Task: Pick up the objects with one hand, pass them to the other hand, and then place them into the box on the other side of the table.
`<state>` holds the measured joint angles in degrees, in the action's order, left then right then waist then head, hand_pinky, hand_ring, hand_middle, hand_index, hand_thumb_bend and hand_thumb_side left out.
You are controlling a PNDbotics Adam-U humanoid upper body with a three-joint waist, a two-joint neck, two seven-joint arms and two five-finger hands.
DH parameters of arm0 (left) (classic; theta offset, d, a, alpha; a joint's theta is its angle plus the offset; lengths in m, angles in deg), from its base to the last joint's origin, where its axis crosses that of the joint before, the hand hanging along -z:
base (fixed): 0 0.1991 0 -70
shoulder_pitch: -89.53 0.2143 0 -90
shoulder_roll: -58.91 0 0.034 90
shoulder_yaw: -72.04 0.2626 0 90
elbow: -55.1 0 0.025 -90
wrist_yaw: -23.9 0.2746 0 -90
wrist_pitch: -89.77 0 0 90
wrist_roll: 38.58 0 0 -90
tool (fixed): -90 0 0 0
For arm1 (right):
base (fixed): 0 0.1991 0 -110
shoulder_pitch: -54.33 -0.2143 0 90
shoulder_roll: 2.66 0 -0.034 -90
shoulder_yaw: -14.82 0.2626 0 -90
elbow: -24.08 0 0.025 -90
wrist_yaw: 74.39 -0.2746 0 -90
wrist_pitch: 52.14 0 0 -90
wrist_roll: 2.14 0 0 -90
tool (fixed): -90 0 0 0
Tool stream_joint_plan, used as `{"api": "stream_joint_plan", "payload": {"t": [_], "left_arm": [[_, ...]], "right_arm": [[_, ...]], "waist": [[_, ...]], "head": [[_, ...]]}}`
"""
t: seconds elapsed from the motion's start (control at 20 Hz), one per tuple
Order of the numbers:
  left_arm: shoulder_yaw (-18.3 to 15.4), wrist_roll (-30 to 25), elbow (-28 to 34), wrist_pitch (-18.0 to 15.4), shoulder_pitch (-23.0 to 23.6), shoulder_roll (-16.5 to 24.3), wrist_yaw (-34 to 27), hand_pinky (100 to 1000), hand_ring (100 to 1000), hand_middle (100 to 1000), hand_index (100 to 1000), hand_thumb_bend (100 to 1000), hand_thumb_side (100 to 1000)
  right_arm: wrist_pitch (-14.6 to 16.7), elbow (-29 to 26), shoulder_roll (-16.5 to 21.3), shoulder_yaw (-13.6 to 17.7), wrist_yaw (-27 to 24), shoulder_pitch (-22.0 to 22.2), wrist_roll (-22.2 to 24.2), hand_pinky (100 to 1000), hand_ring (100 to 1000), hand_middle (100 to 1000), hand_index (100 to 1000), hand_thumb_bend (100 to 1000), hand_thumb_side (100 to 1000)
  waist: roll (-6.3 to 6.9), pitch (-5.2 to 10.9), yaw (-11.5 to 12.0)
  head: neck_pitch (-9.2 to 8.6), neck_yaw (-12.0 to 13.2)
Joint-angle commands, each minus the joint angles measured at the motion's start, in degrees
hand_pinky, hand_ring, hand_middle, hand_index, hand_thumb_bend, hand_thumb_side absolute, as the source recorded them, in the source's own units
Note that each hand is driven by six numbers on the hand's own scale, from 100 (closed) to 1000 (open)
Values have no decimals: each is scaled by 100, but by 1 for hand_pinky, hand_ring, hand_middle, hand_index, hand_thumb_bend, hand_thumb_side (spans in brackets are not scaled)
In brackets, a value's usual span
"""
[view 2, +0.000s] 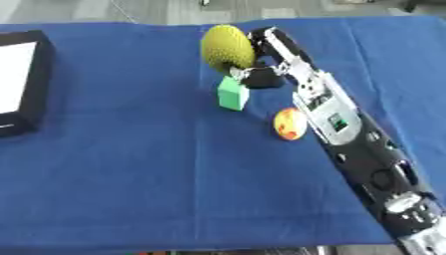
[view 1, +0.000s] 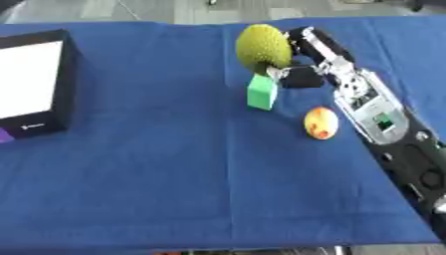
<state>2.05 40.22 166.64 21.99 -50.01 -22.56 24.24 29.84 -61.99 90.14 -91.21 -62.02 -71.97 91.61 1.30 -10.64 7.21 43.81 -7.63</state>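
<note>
Fruit: bumpy yellow-green fruit [view 1: 263, 48] slightly right of centre, lifted above the blue tablecloth [view 1: 174, 164]
Right hand [view 1: 306, 55]: fingers curled round the fruit's right side — thumb beneath
Green block [view 1: 261, 91]: just below the fruit
Orange ball [view 1: 320, 122]: nearer, beside the forearm
Box [view 1: 35, 82]: far left — black, white inside

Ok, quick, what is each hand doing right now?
Right hand: shut on the bumpy yellow-green fruit, beside the green block.
Left hand: not in view.
</note>
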Motion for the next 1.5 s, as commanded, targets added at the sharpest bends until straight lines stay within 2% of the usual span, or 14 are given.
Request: {"api": "stream_joint_plan", "payload": {"t": [0.05, 0.4, 0.8, 1.1, 1.5], "left_arm": [[154, -333, -122, 152, -200, -92, 466, 759, 849, 838, 780, 355, 660], [544, -769, -443, 309, -509, -420, 1108, 767, 850, 842, 791, 351, 644], [903, -1320, -1067, 121, -866, -602, 1718, 774, 849, 841, 805, 367, 574], [1074, -1789, -1440, -99, -970, -718, 2062, 782, 852, 845, 821, 398, 542], [1247, -2385, -1881, -460, -1092, -837, 2628, 791, 855, 850, 834, 460, 510]], "right_arm": [[69, 15, -21, -13, 52, -73, -9, 693, 610, 417, 467, 100, 100], [235, 141, -176, -103, 72, -43, -136, 690, 608, 418, 467, 100, 100], [426, 12, -295, -249, -4, -16, -339, 686, 604, 417, 466, 100, 100], [424, -139, -352, -358, -101, -15, -311, 683, 603, 417, 465, 100, 100], [455, -169, -478, -507, -167, -65, -203, 680, 600, 416, 465, 100, 100]], "waist": [[25, 167, 32], [81, 210, 106], [91, 207, 93], [93, 173, 79], [106, 170, 99]], "head": [[30, -25], [30, -107], [30, -188], [30, 94], [30, 278]]}}
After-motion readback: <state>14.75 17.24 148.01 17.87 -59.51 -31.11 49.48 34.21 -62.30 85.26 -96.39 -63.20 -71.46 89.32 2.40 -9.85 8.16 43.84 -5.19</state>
